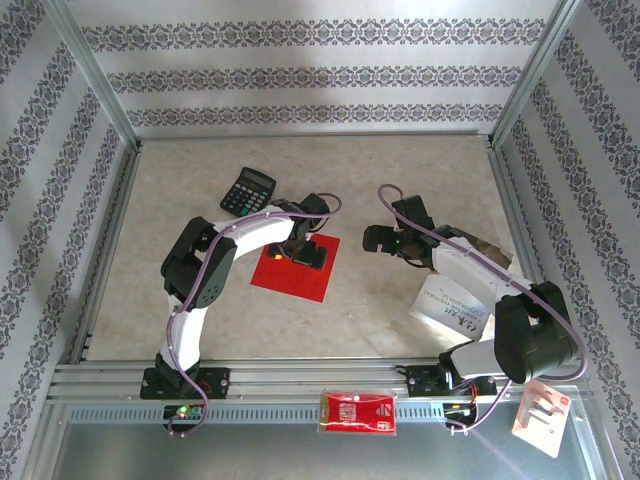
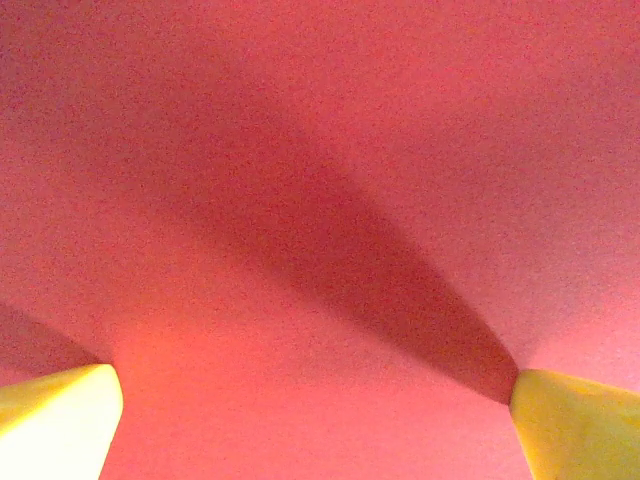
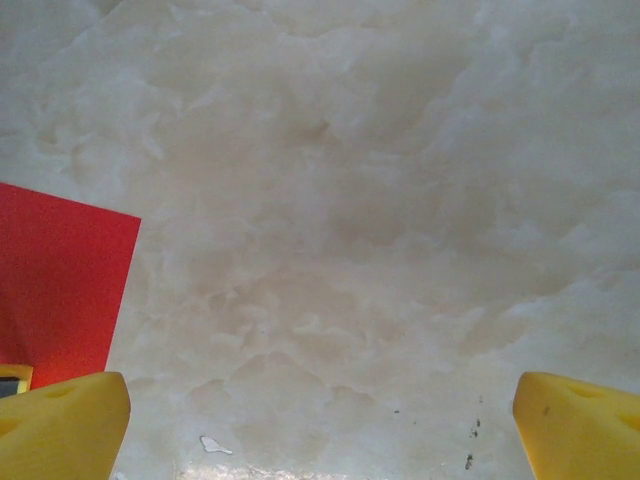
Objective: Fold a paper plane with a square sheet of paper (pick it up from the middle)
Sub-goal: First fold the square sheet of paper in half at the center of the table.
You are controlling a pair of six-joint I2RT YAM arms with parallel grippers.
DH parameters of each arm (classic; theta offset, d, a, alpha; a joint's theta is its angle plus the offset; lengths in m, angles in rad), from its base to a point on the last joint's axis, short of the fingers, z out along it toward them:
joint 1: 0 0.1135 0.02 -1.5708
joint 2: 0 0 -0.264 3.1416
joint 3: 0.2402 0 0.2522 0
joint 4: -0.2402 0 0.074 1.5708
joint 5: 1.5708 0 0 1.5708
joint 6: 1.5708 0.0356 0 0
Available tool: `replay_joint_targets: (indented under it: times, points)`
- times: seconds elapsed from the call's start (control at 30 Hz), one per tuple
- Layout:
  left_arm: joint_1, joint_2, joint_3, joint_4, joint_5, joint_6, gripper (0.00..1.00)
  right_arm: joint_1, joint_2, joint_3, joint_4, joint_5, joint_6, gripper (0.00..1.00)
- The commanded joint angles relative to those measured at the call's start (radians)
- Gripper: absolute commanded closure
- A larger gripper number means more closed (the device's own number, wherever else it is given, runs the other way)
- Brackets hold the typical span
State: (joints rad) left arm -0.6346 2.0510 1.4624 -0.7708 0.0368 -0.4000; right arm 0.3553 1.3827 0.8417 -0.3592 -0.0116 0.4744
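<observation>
The square sheet of paper [image 1: 285, 278] lies flat and unfolded on the table [image 1: 180, 180], just in front of the calculator [image 1: 247, 191], so the job sits at its first step, the pickup from the middle. The left gripper [image 1: 305, 252] hangs low over the sheet's centre, jaws spread wide and holding nothing (its wrist view shows red paper between the tips). The right gripper [image 1: 385, 238] is likewise wide open and empty, over bare table beside the sheet's right edge. The next move probably calls for the left fingers to press down and pinch up a central ridge
</observation>
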Motion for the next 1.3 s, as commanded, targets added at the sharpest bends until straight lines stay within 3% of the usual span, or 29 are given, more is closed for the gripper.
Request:
replay_joint_targets:
  times: [0.0, 0.87, 1.27]
  points:
    - [-0.001, 0.039, -0.024, -0.02, 0.004, -0.004, 0.0, -0.007, 0.009, -0.015, 0.011, -0.016, 0.007, 0.02]
    - [-0.001, 0.034, -0.068, 0.018, 0.011, -0.008, 0.04, -0.006, 0.01, -0.009, 0.007, -0.036, 0.018, 0.02]
    - [-0.002, 0.024, -0.071, 0.041, 0.04, -0.008, 0.12, -0.006, 0.018, -0.007, 0.004, -0.033, 0.023, 0.02]
